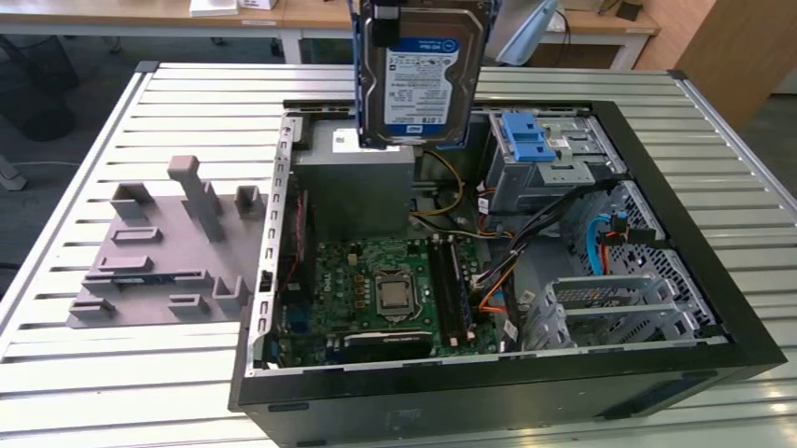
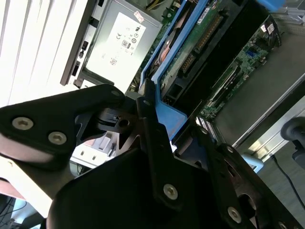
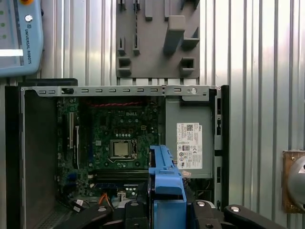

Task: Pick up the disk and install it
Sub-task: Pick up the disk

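In the exterior view, a grey fixture plate (image 1: 156,257) lies on the slatted table (image 1: 100,373) at the left, with the open computer case (image 1: 498,387) beside it. The disk (image 1: 421,79) hangs upright above the power supply (image 1: 355,177). In the second wrist view, the gripper (image 2: 169,117) clamps the disk's blue rail.

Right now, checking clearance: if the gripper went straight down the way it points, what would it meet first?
Probably the grey power supply box, met by the held disk below the gripper; depth is unclear.
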You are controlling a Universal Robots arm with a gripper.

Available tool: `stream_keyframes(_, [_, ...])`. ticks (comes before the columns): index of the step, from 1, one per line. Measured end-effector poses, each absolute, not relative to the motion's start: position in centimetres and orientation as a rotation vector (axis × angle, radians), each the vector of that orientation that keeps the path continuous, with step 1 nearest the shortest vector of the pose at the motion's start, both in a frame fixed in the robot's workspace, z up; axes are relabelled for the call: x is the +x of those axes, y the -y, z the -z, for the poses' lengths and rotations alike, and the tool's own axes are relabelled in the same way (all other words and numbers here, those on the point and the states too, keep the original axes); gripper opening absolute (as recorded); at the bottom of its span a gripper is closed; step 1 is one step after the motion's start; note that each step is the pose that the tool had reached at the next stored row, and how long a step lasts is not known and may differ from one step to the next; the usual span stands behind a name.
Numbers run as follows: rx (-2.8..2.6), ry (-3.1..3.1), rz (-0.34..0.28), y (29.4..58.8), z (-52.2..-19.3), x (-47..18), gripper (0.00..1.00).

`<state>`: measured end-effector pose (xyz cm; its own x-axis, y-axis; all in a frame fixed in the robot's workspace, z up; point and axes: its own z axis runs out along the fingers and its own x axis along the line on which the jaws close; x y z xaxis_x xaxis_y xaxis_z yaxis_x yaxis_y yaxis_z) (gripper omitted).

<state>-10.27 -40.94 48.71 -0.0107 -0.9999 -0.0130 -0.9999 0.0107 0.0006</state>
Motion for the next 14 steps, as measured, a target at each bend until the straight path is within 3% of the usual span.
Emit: stream_keyframes(14, [-2.203, -2.227, -0.015, 42.8, -48.6, -10.1, 0.36])
